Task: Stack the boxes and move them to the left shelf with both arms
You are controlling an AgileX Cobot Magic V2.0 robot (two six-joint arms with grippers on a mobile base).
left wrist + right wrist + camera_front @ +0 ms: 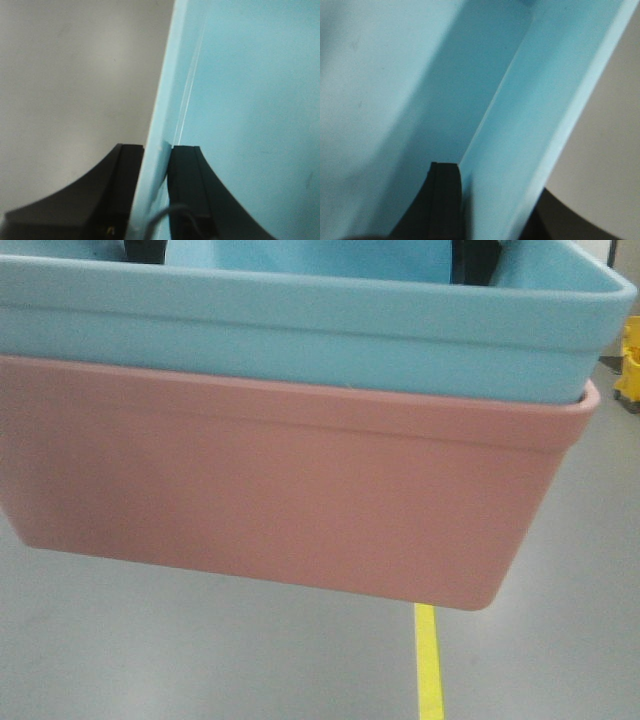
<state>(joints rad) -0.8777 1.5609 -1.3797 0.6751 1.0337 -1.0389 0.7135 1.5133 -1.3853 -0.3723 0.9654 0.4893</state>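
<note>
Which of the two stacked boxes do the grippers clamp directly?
The light blue box, nested inside the pink box: the left gripper and the right gripper each pinch one of its walls.

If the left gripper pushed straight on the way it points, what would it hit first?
The left gripper is shut on the blue box wall, so it would likely slide further along that wall; depth beyond is unclear.

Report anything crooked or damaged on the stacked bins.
No damage shows. The light blue bin sits nested in the pink bin; in the front view the stack looks slightly tilted, possibly just camera angle.
</note>
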